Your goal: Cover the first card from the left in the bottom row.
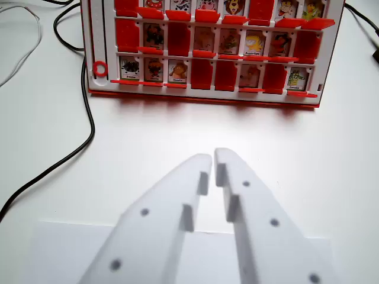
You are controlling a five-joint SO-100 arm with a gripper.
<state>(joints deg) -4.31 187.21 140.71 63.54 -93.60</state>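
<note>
A red-and-white flip-card game board (204, 94) stands on the white table at the top of the wrist view. Its bottom row holds small picture cards in red frames. The leftmost one (129, 68) stands up and shows a dark figure. Two neighbours to its right also show pictures, and several slots further along show only red. My white gripper (213, 158) points at the board from the lower middle, well short of it. Its fingertips are nearly touching, with nothing between them.
A black cable (83, 127) curves down the left side from the board's corner toward the left edge. A thin white cable (23, 50) lies at the top left. A white sheet (59, 248) lies under the gripper at the bottom.
</note>
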